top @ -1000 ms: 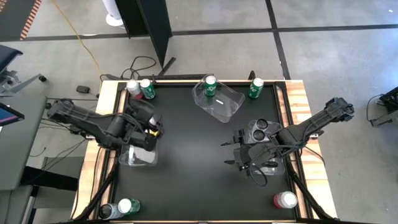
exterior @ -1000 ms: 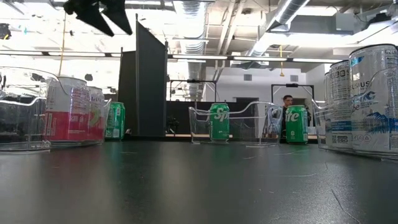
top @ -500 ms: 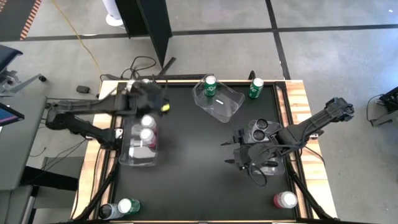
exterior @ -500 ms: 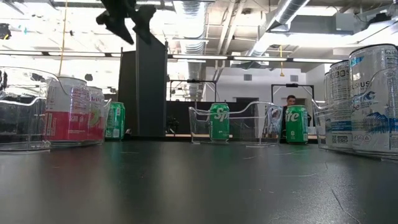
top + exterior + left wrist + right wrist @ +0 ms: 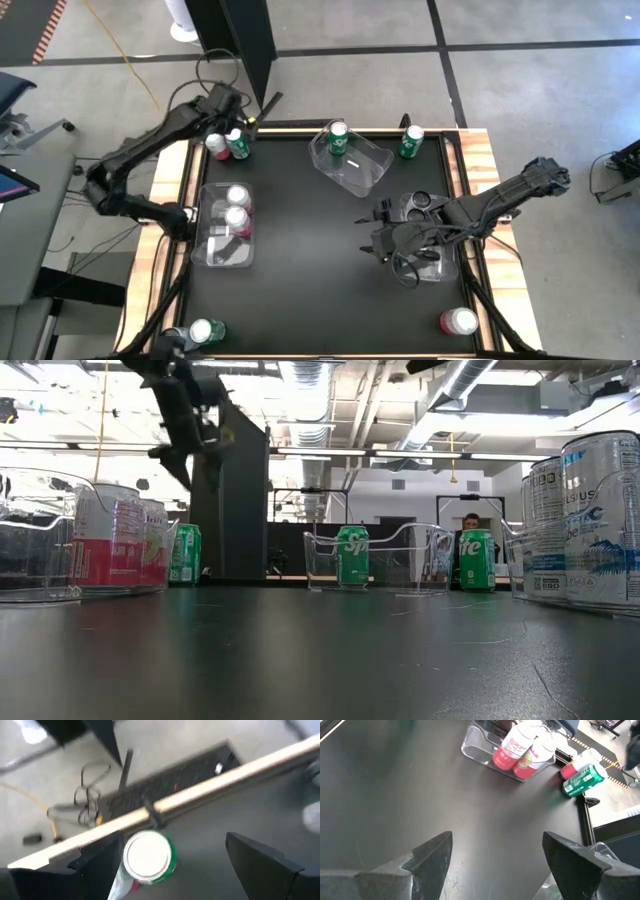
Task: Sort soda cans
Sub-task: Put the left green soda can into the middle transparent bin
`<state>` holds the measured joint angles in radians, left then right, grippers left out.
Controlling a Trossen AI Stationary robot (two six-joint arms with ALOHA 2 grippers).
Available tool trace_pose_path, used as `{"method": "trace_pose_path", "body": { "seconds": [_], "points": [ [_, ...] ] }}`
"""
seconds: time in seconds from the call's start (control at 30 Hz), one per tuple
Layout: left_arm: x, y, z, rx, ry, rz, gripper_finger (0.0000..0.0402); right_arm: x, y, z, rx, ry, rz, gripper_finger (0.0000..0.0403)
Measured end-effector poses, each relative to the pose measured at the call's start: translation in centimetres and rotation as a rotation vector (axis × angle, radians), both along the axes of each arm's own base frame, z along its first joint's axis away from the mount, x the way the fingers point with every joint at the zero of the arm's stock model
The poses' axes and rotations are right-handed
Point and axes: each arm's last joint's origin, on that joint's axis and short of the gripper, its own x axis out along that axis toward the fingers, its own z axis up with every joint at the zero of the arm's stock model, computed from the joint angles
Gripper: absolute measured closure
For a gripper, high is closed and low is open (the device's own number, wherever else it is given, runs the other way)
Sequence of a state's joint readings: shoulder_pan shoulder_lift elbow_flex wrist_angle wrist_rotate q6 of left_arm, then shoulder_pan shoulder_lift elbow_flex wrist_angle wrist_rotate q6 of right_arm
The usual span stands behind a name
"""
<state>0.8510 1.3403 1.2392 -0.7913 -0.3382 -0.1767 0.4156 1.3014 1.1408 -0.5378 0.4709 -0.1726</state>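
On the black bench [image 5: 310, 250], the sorting was partly done, judging by how the soda cans lay. Two red cans [image 5: 237, 208] stood in the clear bin on the left [image 5: 215, 255]. One green can [image 5: 338, 138] stood in the clear bin at the far middle [image 5: 365, 168]. Silver-white cans [image 5: 417, 206] sat in the bin on the right [image 5: 440, 270].

Several cans were left loose: a red and green pair [image 5: 228, 143] at the far left corner, a green one [image 5: 411, 141] at the far right, a pair [image 5: 195, 334] at the near left corner and a red one [image 5: 458, 322] at the near right.

The left arm reached out to the far left corner, its left tool [image 5: 170, 857] spread wide and empty above the green can of that pair [image 5: 148, 858]. The right arm bent low over the right bin, its right tool [image 5: 495, 852] also wide and empty.
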Motion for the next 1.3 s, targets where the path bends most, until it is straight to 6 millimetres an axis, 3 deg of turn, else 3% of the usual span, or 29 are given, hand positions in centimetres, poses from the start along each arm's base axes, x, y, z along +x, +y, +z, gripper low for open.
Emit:
{"method": "trace_pose_path", "body": {
  "seconds": [0.17,0.4,0.63,0.93,1.3],
  "points": [
    [0.9,2.9,-1.0,-0.148,0.152,0.007,0.0056,0.0,0.1,0.0,0.013,-0.004,-0.004,0.0074],
    [2.5,5.8,-0.3,-0.255,0.242,0.014,0.0056,-0.1,0.1,-0.1,0.015,0.005,-0.008,0.0074],
    [1.1,7.9,-1.8,-0.405,0.331,0.097,0.0056,-0.2,0.0,-0.3,0.023,0.028,-0.022,0.0074],
    [0.6,8.3,-3.2,-0.479,0.278,0.057,0.0056,-0.3,0.2,-0.3,0.027,0.027,-0.018,0.0074],
    [0.7,8.3,-3.3,-0.514,0.244,-0.019,0.0056,-0.3,0.2,-0.3,0.035,0.026,-0.024,0.0074]
  ]
}}
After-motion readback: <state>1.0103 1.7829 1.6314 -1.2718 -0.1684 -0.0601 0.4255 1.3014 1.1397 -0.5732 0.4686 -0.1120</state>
